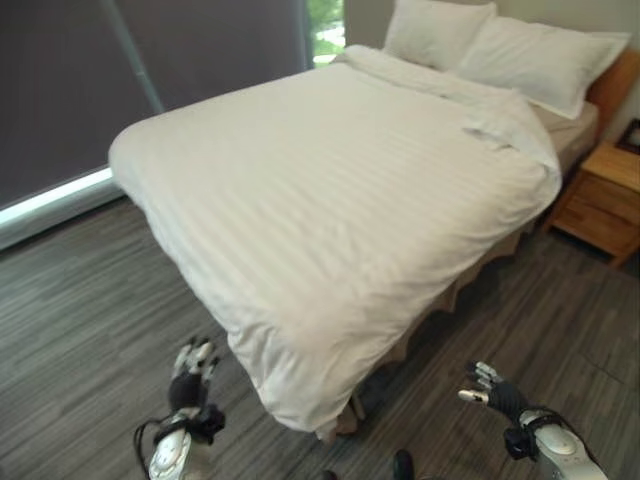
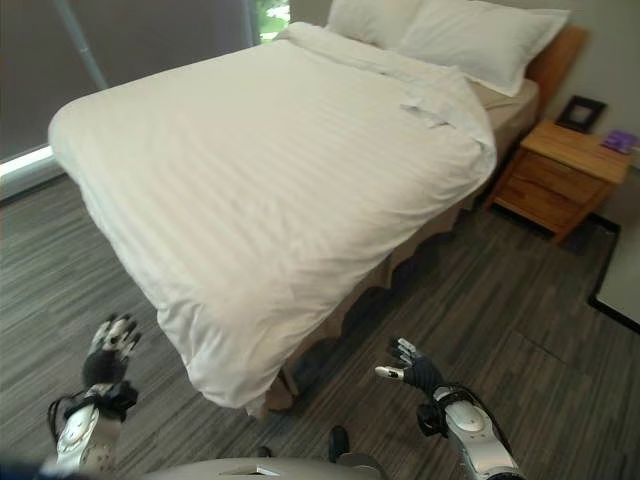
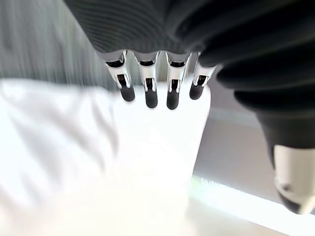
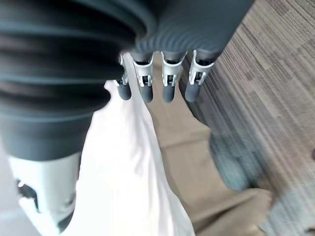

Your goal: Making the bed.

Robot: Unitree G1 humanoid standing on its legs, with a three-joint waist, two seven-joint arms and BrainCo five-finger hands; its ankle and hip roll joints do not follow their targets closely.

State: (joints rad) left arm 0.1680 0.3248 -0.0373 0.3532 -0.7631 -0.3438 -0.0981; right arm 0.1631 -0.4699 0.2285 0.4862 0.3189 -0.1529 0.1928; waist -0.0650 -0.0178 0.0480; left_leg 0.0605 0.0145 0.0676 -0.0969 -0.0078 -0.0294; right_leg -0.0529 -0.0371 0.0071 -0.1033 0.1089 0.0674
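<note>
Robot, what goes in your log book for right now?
task: bed making | duvet: spread over bed | pillows: at head | left hand: open, free | right hand: open, free

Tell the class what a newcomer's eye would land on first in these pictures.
The white duvet dominates, spread across the bed, its near corner hanging toward the floor. Two white pillows sit at the far end by the wooden nightstand. Low in view, the left robot hand and right robot hand hover open, holding nothing.

White striped duvet (image 1: 330,190); tan bed skirt (image 4: 182,147); grey floor (image 1: 80,330).
</note>
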